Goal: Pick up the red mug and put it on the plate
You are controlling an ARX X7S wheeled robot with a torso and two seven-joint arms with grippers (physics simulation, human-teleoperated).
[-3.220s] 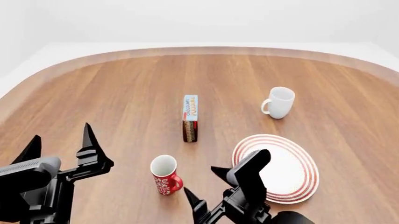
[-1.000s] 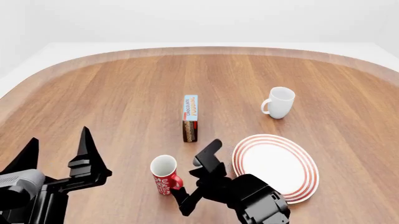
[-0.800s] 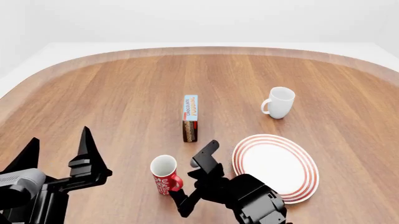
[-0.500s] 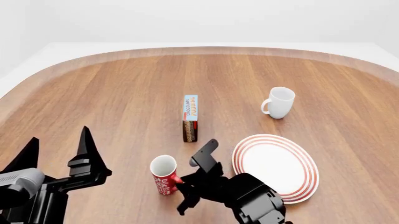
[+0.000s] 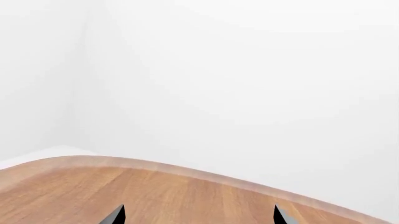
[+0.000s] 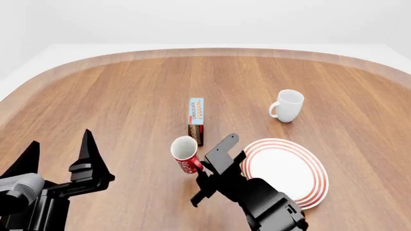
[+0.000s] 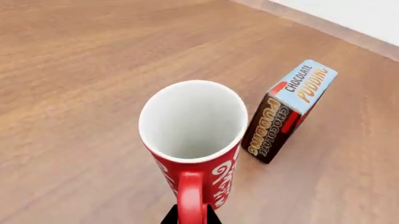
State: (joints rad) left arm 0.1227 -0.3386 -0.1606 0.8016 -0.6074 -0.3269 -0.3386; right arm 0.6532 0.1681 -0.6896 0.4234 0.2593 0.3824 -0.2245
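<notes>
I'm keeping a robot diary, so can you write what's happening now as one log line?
right gripper: shut on red mug handle, mug lifted, tilted | left gripper: open, idle | plate: bare | next: carry mug to plate

The right hand (image 6: 204,174) has lifted the red mug (image 6: 186,154) off the table, toward the pudding box (image 6: 196,121).

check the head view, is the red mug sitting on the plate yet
No, the red mug is held by its handle in the right gripper, tilted, left of the plate and not on it.
</notes>
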